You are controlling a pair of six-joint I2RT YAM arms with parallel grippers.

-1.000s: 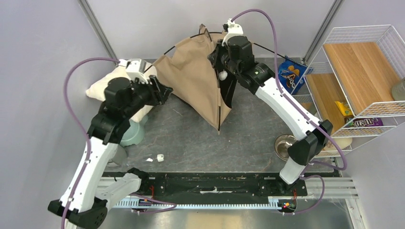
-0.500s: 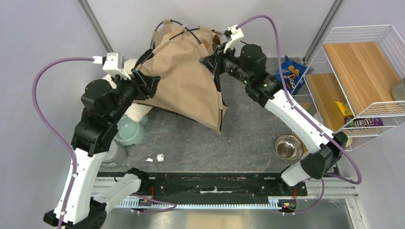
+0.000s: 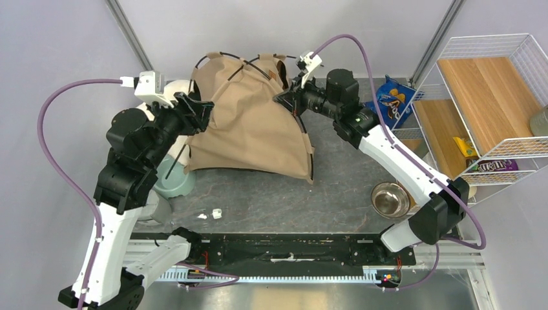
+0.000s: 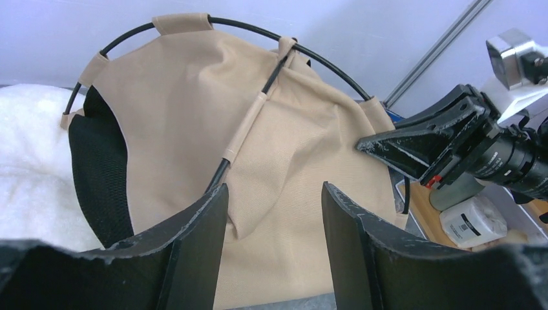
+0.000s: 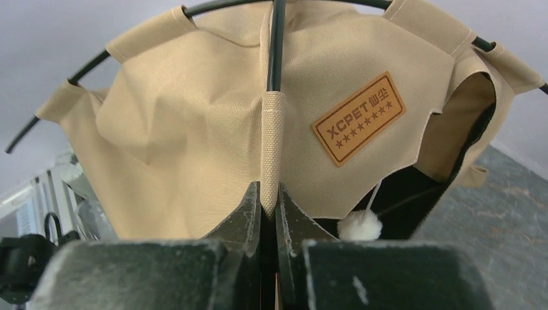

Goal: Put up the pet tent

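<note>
Overhead: tan fabric pet tent with black poles [image 3: 252, 129], rear of grey desk [image 3: 278, 194]. Wrist views alone show my right tool [image 5: 269, 194] clamped on its pole sleeve [image 5: 271, 148], left tool [image 4: 274, 194] parted, empty.

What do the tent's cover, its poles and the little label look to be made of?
Tent cover: matte tan woven cloth, weave and seams visible. Poles: thin smooth black rods, perhaps fibreglass or metal. Label: tan leather-like patch, stamped lettering.
</note>
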